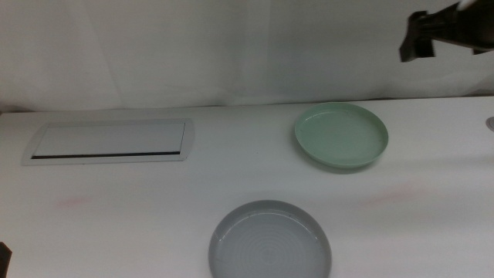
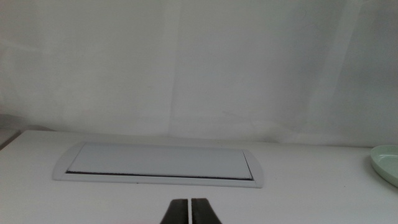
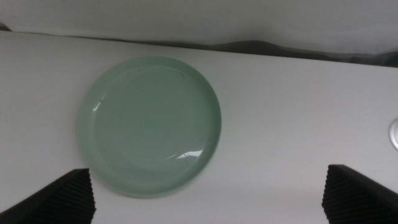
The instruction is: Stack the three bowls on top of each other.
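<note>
Nothing is stacked yet. The mint green bowl (image 1: 341, 136) is sitting alone on the table (image 1: 231, 177) toward the far right, and the grey bowl (image 1: 269, 240) is lying at the near edge, well apart from it. The white bowl isn't clearly showing anywhere; a sliver of a pale rim at the right edge of the middle view and of the right wrist view may be it, but I can't tell.

The right gripper (image 3: 208, 199) is hovering high above the table, looking down at a slant on the green bowl, its jaws spread wide with nothing between them. In the middle view it is showing up at the top right corner (image 1: 423, 36), off the bowl and not touching it.

The left gripper (image 2: 190, 213) is waiting low at the near left, jaws pressed together, facing the flat white panel (image 1: 109, 141) with its dark slot.

My read: the job is at its very start, all three bowls needing to be brought together, and the right arm is probably lining up on the green one for the first pick.
</note>
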`<state>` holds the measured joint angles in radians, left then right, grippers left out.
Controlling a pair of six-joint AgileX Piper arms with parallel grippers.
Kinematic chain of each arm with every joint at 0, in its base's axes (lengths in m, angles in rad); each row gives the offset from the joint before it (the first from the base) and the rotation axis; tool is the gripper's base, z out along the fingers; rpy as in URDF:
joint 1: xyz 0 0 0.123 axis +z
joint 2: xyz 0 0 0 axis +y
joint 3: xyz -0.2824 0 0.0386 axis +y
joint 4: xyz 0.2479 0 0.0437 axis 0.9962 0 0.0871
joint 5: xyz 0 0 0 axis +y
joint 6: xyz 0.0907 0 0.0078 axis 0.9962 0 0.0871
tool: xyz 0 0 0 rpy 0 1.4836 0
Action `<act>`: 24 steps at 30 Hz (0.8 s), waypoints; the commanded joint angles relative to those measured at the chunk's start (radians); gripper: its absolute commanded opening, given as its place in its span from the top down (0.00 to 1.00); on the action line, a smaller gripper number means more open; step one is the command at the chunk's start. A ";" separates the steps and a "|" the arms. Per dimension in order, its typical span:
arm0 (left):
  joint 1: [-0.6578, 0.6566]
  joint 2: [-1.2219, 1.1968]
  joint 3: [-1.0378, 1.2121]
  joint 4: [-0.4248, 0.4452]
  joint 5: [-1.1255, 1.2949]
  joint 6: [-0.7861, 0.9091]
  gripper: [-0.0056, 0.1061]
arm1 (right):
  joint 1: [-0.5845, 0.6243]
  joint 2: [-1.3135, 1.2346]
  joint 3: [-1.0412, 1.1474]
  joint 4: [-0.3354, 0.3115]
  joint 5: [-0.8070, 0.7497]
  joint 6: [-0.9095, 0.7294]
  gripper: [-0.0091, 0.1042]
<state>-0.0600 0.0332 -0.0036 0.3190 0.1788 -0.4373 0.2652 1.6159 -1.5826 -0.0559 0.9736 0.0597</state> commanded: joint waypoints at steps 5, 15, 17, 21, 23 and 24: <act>0.001 -0.005 0.039 -0.002 -0.011 0.003 0.98 | -0.007 0.206 -0.135 0.018 0.012 -0.010 0.03; 0.001 -0.005 0.039 -0.002 -0.011 0.003 0.98 | -0.007 0.447 -0.213 0.023 0.008 -0.004 0.03; 0.001 -0.005 0.039 -0.002 -0.011 0.003 0.98 | -0.007 0.486 -0.230 0.023 0.008 -0.004 0.03; 0.001 -0.005 0.039 -0.002 -0.011 0.003 0.98 | -0.007 0.550 -0.263 0.023 0.006 0.014 0.03; 0.001 -0.005 0.039 -0.002 -0.011 0.003 0.98 | -0.011 0.572 -0.270 0.023 0.008 0.020 0.03; 0.001 -0.005 0.039 -0.002 -0.011 0.003 0.98 | -0.016 0.582 -0.270 0.025 0.008 0.023 0.03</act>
<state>-0.0600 0.0332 -0.0036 0.3190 0.1788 -0.4313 0.2613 2.1841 -1.8416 -0.0294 0.9817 0.0757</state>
